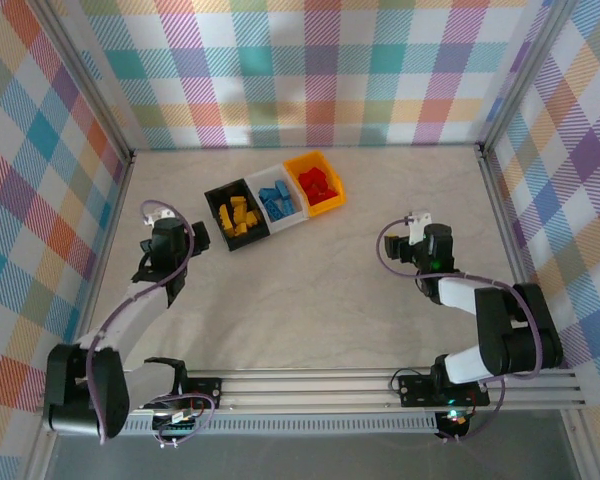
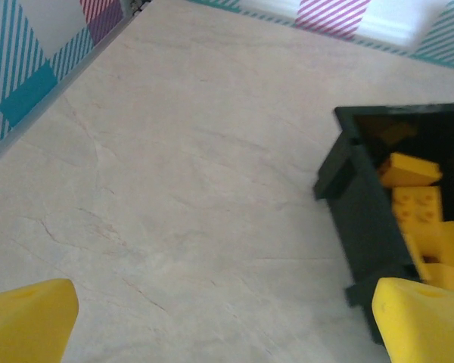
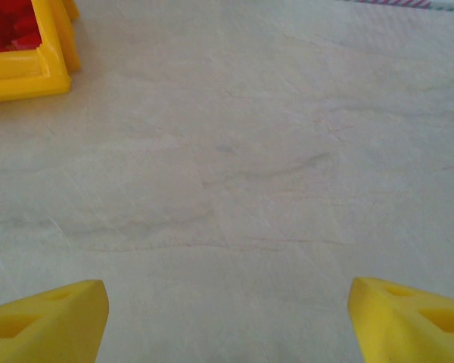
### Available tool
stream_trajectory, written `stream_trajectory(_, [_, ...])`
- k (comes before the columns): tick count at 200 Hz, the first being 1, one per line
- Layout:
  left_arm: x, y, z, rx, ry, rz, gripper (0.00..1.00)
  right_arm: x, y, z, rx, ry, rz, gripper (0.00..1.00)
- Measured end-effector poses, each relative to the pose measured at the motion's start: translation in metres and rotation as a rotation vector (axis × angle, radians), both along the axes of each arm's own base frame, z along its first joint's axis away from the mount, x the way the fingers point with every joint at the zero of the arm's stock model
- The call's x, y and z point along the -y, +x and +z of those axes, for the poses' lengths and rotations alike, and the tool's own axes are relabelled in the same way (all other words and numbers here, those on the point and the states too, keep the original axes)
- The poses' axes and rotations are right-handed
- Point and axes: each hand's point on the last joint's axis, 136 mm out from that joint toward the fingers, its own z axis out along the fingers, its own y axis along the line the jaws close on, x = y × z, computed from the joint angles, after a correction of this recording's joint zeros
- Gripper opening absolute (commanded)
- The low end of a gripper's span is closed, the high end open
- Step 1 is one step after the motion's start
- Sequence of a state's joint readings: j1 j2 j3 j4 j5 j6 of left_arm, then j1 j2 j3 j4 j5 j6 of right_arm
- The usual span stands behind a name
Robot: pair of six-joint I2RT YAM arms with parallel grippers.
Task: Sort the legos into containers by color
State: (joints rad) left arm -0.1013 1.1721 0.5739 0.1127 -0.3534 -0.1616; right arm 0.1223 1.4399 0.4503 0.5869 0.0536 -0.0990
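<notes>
Left tool (image 2: 223, 318): hanging wide open with nothing between its fingers, just beside the black bin (image 2: 359, 227) (on the move)
Right tool (image 3: 227, 314): gaping empty too, hovering over the bench (image 1: 310, 290), well apart from the orange bin (image 3: 23, 83)
Containers: three standing joined in a row, keeping colours apart
Black: holding yellow legos (image 2: 420, 204)
White bin (image 1: 286, 224): holding blue legos (image 1: 275, 198)
Orange: holding red legos (image 1: 318, 184)
Count: two tools, three bins; bricks are heaping too tightly to count

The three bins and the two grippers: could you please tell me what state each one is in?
Black bin: holds yellow bricks.
White bin: holds blue bricks.
Orange bin: holds red bricks.
Left gripper: open, empty.
Right gripper: open, empty.
</notes>
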Motion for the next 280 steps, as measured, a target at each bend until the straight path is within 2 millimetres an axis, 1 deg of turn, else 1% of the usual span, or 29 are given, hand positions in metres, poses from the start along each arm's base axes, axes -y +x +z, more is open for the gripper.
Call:
stream_trajectory(15, [0.001,0.006,-0.026,-0.041,0.026,-0.024,1.00,0.001,0.002,0.004,0.026,0.007,-0.001,0.83])
stream_trajectory(28, [0.005,0.013,-0.050,-0.087,0.048,-0.066,1.00,0.003,0.002,0.006,0.044,0.011,-0.002,0.83])
stream_trajectory(44, [0.012,0.020,-0.069,-0.121,0.063,-0.121,1.00,0.005,0.003,0.008,0.058,0.017,-0.003,0.83])
stream_trajectory(57, [0.016,0.024,-0.073,-0.115,0.065,-0.149,1.00,0.005,0.002,0.009,0.068,0.019,-0.002,0.83])
stream_trajectory(76, [0.021,0.031,-0.063,-0.023,0.065,-0.177,1.00,0.004,0.002,0.010,0.078,0.022,0.001,0.83])
stream_trajectory(89, [0.022,0.028,-0.063,0.036,0.064,-0.183,1.00,0.004,0.001,0.010,0.082,0.023,0.002,0.83])
stream_trajectory(101, [0.023,0.022,-0.071,0.062,0.068,-0.187,1.00,0.004,0.000,0.010,0.089,0.024,0.004,0.83])
stream_trajectory(111, [0.024,0.014,-0.086,0.033,0.073,-0.196,1.00,0.004,-0.001,0.010,0.096,0.025,0.005,0.83])
stream_trajectory(121, [0.025,0.012,-0.092,0.018,0.080,-0.203,1.00,0.004,-0.003,0.009,0.103,0.027,0.008,0.83])
stream_trajectory(135, [0.025,0.018,-0.088,0.029,0.081,-0.202,1.00,0.004,-0.007,0.007,0.113,0.029,0.010,0.83])
stream_trajectory(149, [0.024,0.027,-0.077,0.061,0.080,-0.194,1.00,0.005,-0.011,0.005,0.124,0.031,0.010,0.84])
stream_trajectory(158, [0.024,0.032,-0.071,0.081,0.080,-0.190,1.00,0.006,-0.010,0.002,0.135,0.033,0.008,0.86])
stream_trajectory(169, [0.023,0.034,-0.067,0.093,0.081,-0.187,1.00,0.009,-0.009,-0.007,0.115,0.038,-0.004,0.86])
stream_trajectory(181, [0.023,0.034,-0.067,0.092,0.082,-0.186,1.00,0.012,-0.007,-0.014,0.084,0.048,-0.018,0.91])
stream_trajectory(191, [0.023,0.034,-0.067,0.092,0.082,-0.186,1.00,0.018,-0.001,-0.013,0.069,0.063,-0.039,0.99])
stream_trajectory(207, [0.023,0.034,-0.067,0.091,0.083,-0.184,1.00,0.030,0.010,-0.001,0.091,0.090,-0.080,1.00])
stream_trajectory(221, [0.023,0.034,-0.067,0.092,0.083,-0.184,1.00,0.036,0.015,0.005,0.106,0.101,-0.099,1.00])
stream_trajectory(280, [0.023,0.034,-0.067,0.092,0.083,-0.184,1.00,0.036,0.013,0.000,0.082,0.116,-0.101,1.00])
